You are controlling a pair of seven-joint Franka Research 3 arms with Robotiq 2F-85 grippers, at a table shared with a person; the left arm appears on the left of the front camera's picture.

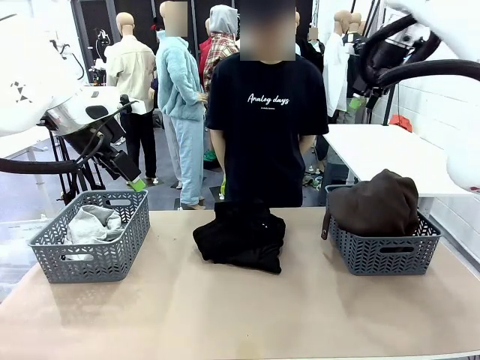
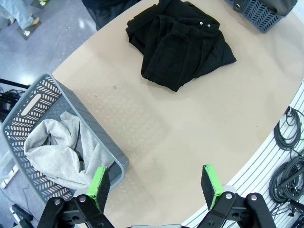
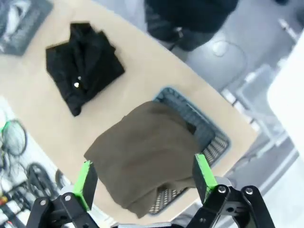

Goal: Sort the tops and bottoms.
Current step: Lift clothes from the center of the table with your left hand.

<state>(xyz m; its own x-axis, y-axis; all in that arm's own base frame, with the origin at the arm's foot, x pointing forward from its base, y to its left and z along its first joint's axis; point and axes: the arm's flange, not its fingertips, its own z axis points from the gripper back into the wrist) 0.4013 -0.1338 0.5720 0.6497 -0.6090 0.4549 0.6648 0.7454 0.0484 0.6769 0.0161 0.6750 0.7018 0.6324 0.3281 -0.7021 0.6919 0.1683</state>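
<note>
Front view: the black pile (image 1: 240, 236) lies in the middle of the desk (image 1: 225, 315), its long side running left to right. Left of the pile, the light grey garment (image 1: 94, 223) sits crumpled in a grey basket (image 1: 90, 262). Right of the pile, the dark brown garment (image 1: 379, 204) is heaped over another basket (image 1: 382, 255), with one end hanging down on the pile's side. The left claw (image 2: 155, 184) and the right claw (image 3: 145, 179) are both wide open and hold nothing.
</note>
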